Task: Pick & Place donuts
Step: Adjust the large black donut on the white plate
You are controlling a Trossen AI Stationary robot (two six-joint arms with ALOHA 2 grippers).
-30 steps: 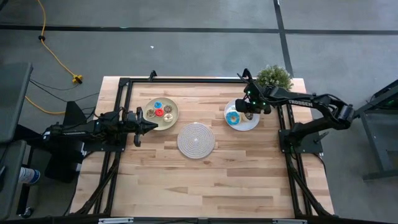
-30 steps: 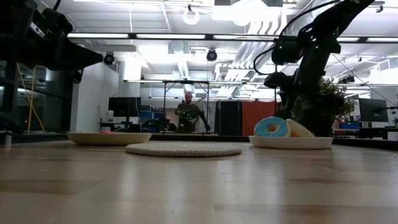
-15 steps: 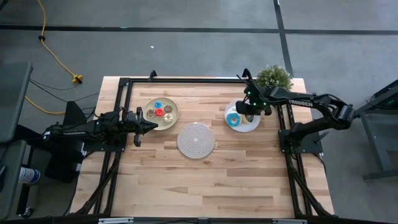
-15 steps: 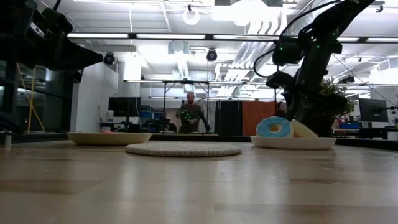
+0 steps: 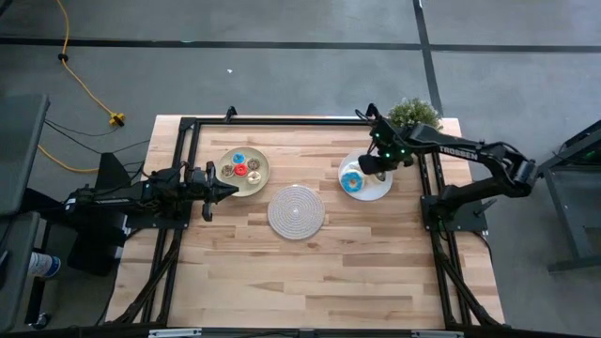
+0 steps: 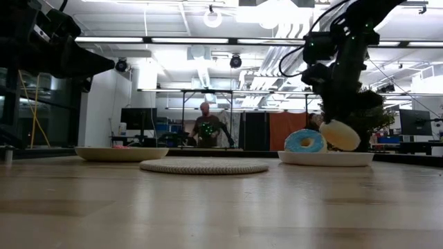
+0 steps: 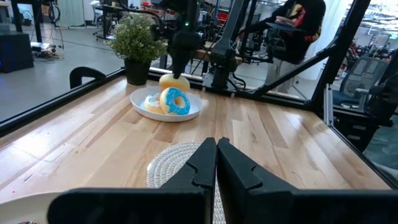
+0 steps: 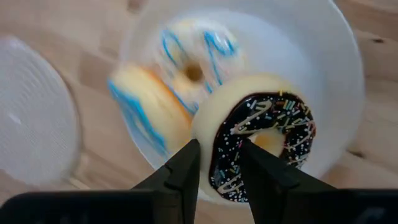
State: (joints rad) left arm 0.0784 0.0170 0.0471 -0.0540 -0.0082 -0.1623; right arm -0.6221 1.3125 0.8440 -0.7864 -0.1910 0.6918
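My right gripper [image 5: 371, 168] hovers over the white plate [image 5: 383, 184] near the table's far right and is shut on a chocolate-iced donut [image 8: 264, 143]. In the low view this donut [image 6: 339, 135] hangs just above the plate [image 6: 324, 159]. A blue-iced donut [image 8: 149, 112] stands on edge on the plate, leaning on a white donut with blue stripes [image 8: 196, 62] that lies flat. Several more donuts [image 5: 244, 167] lie on the tan plate [image 5: 262, 158]. My left gripper [image 7: 216, 144] is shut and waits beside the tan plate. My right gripper pinches the chocolate-iced donut by one side of its ring [image 8: 217, 140] between the two fingers. One finger [image 8: 188, 163] is on the pale outer edge and the other [image 8: 254, 163] on the inner rim. The fingers come from above, pointing down. The donut is lifted clear and tilted.
A round woven mat [image 5: 296, 210] lies at the table's middle between the two plates. A potted plant [image 5: 414, 115] stands at the far right corner, just behind the right arm. A black frame [image 5: 282, 120] runs along the table's edges. A person [image 6: 206, 126] stands in the room beyond.
My right gripper has risen a little above the white plate, taking the chocolate-iced donut with it. The donut leaned on the plate behind the blue one; now it hangs clear of the plate. The left arm has kept still.
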